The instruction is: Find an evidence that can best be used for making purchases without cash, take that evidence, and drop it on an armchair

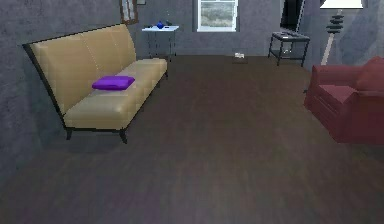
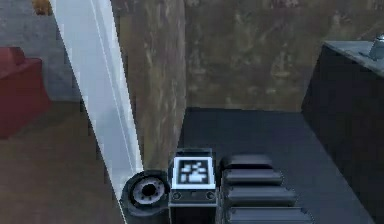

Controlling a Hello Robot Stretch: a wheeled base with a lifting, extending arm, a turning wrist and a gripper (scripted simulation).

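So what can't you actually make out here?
Forward view: small pale object on the far floor, too small to name.
Forward view: white floor lamp, shade cut by the top edge.
Arm side view: dark gripper, far end unclear; cannot tell whether it holds anything.
Arm side view: grey object on the dark cabinet, cut by the right edge.
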